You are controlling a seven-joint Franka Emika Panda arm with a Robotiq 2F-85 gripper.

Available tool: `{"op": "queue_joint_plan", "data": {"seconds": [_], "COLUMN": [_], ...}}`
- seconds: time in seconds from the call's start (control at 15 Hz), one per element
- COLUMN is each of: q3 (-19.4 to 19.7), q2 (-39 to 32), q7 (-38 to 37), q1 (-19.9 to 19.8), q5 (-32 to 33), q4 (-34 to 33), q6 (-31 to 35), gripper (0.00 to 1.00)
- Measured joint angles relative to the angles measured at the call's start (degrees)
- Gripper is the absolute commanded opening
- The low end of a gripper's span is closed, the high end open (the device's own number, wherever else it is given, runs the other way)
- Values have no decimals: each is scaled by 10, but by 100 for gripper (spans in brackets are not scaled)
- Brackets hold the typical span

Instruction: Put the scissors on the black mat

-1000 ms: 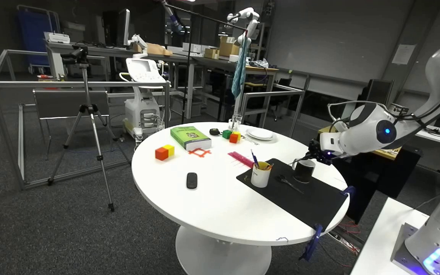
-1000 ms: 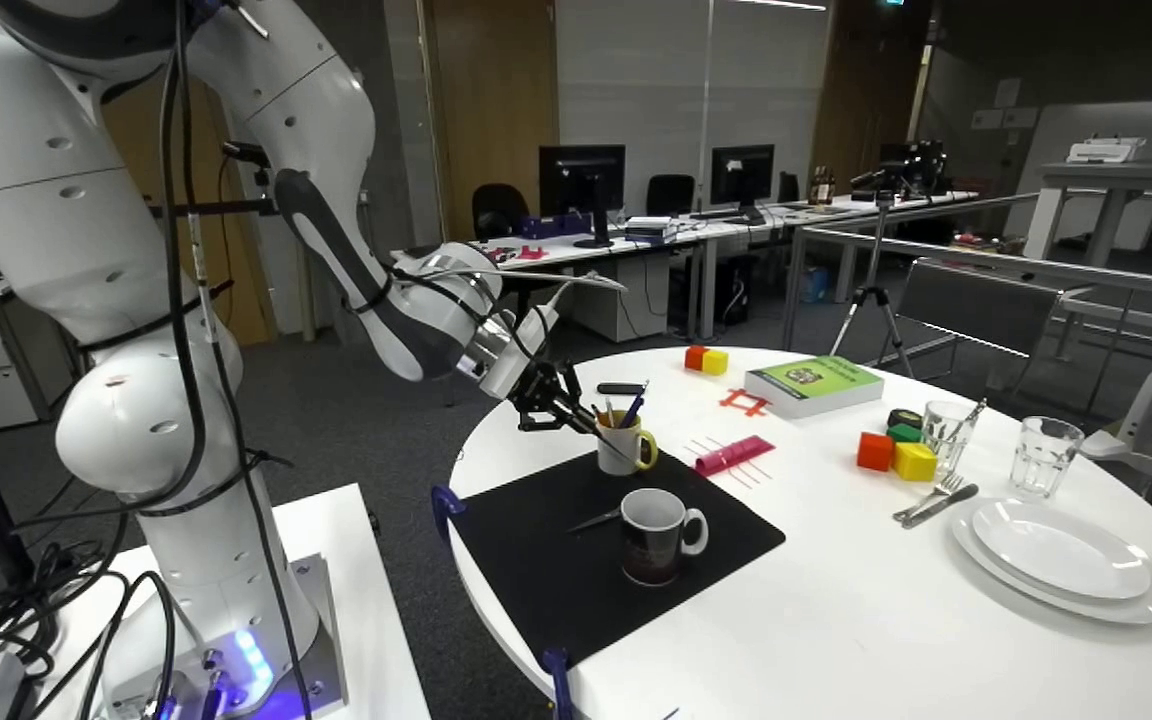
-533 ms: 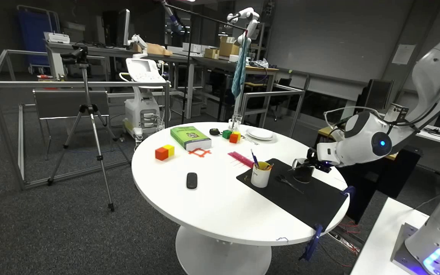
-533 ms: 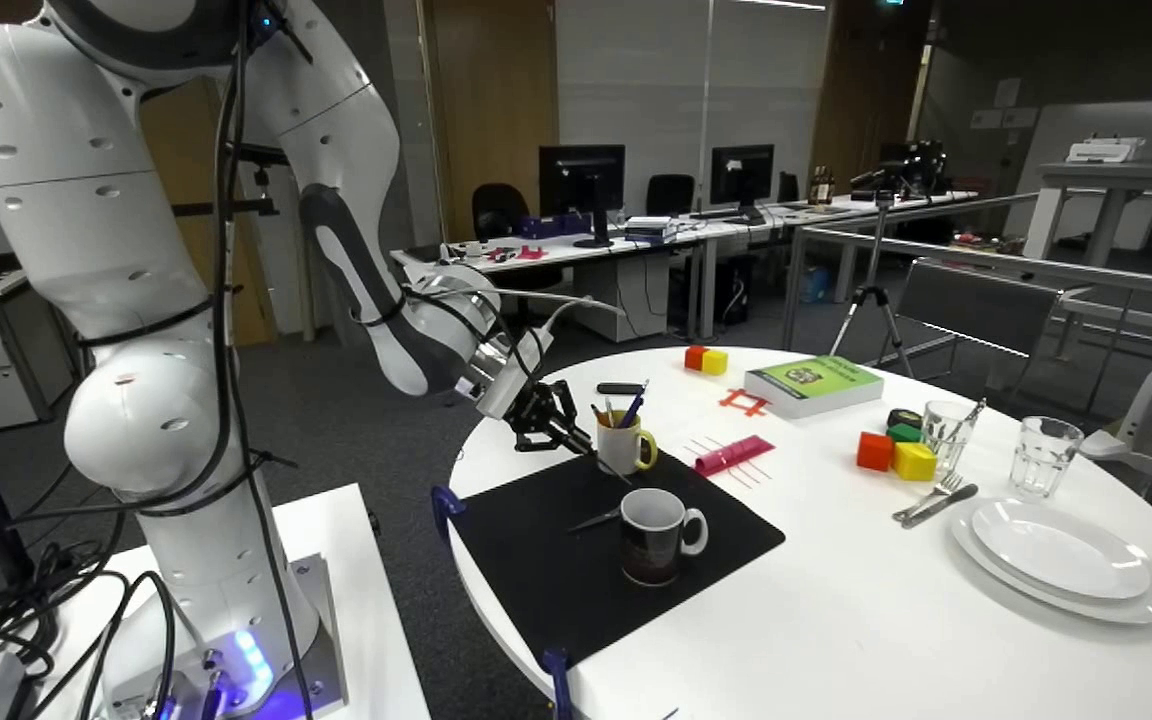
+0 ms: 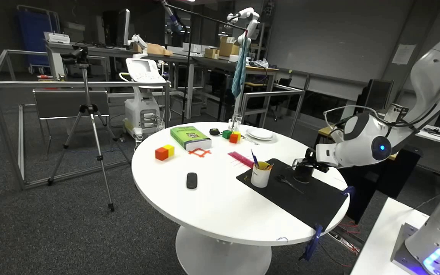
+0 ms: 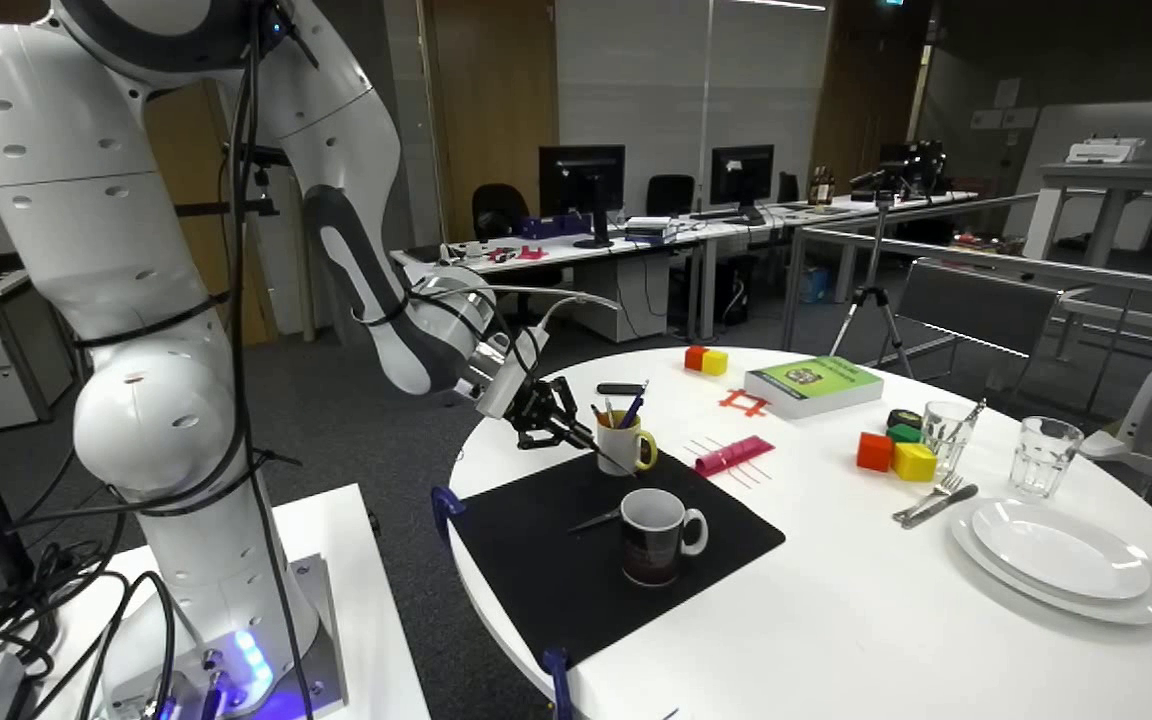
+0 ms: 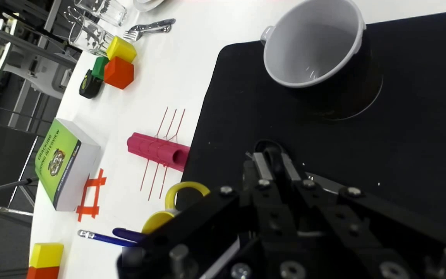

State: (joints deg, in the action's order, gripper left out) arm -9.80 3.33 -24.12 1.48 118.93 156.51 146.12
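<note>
The scissors (image 5: 289, 184) lie on the black mat (image 5: 311, 206), between the two mugs. From above, in the wrist view, their black handle loop sits just beyond my gripper (image 7: 272, 154). The blade of the scissors (image 7: 325, 183) shows to the right of the jaws, partly hidden behind them. In an exterior view the handle is hidden by a mug and only the blades of the scissors (image 6: 594, 521) show. My gripper (image 6: 586, 440) is shut and low over the mat. A thin sliver sticks out past its fingertips; I cannot tell what it is.
A dark mug (image 6: 651, 545) stands on the mat, close to the scissors. Beside my gripper a white mug (image 6: 619, 452) with a yellow handle holds pens. Blue clamps (image 5: 312, 244) grip the table edge. A pink tube (image 7: 159, 151) lies just off the mat.
My gripper has come down a little towards the mat over the last second, mostly in its first half; since then it has hardly moved. The scissors and mugs stay where they were.
</note>
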Motion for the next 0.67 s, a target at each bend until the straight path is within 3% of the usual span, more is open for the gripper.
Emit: {"op": "queue_joint_plan", "data": {"seconds": [0.67], "q3": [10], "q2": [-2], "q7": [-36], "q1": [32], "q5": [25], "q4": [4], "q6": [-20], "gripper": [2]}}
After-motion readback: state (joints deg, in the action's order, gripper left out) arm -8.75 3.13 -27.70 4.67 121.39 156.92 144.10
